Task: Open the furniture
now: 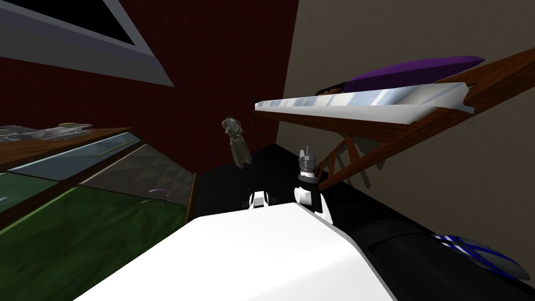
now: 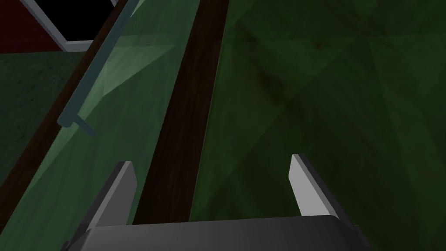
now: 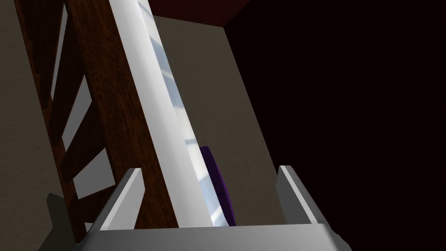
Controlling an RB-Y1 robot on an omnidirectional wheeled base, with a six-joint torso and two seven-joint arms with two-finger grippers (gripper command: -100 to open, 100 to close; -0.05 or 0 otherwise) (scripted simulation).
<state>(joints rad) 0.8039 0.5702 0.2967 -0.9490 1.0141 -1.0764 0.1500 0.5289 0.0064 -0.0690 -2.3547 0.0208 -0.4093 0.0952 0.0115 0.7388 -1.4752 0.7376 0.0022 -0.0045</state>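
The left pincer (image 2: 215, 189) was wide, with its fingers well apart and nothing held. It pointed at the front of the cabinet (image 1: 78, 157), which stood on the robot's left. A dark wood strip (image 2: 183, 130) of that front ran up between the fingers and was apart from both. Just beside the strip lay a light green drawer front. A grey bar handle (image 2: 93, 74) was fixed to the drawer front, well beyond the fingertips. On the strip's other side was a green panel (image 2: 326, 87).

The right pincer (image 3: 209, 196) was also wide and held nothing. It faced the edge of a table (image 3: 148, 109) on the robot's right, which had a white top on a brown wood frame (image 3: 104, 109). A purple thing (image 3: 217, 183) lay on the top.

Farther off, a grey figure (image 1: 236, 141) stood before a red wall (image 1: 209, 62). A window (image 1: 78, 49) in that wall showed a black area.
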